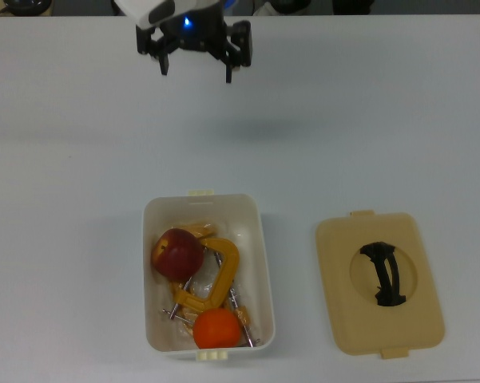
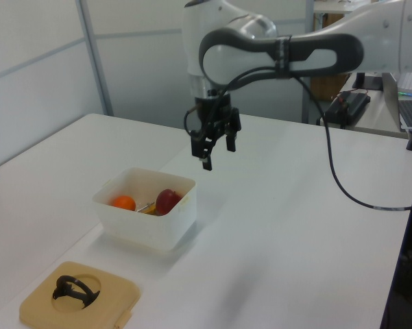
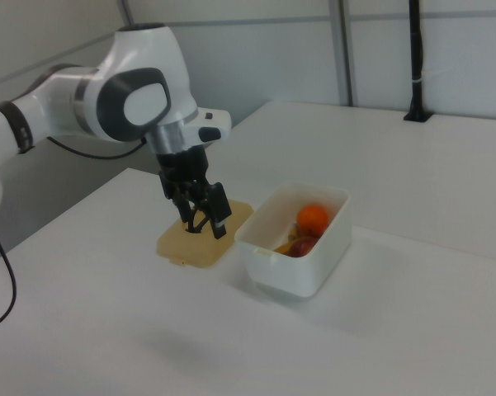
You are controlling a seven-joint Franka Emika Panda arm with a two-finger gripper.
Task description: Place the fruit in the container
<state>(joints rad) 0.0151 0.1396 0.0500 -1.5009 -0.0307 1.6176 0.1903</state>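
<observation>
The white container (image 1: 265, 263) sits at the lower middle of the top view. Inside it lie a dark red apple (image 1: 176, 253) at the top view's left and an orange (image 1: 217, 329) at the lower end, among yellow-orange clamps (image 1: 213, 281). My gripper (image 1: 196, 70) hangs open and empty high above the table, well past the tub's far end at the top edge of the top view. The left view shows the gripper (image 2: 216, 149) above and to the right of the container (image 2: 147, 226), with the orange (image 2: 123, 203) and apple (image 2: 168, 201) inside. In the right view the orange (image 3: 313, 219) shows over the container's rim (image 3: 289, 268).
A flat tan lid (image 1: 343, 303) with a black handle (image 1: 385, 274) lies on the white table at the top view's right of the tub. In the right view my gripper (image 3: 205, 216) hangs in front of this lid (image 3: 177, 243). A black cable trails from the arm.
</observation>
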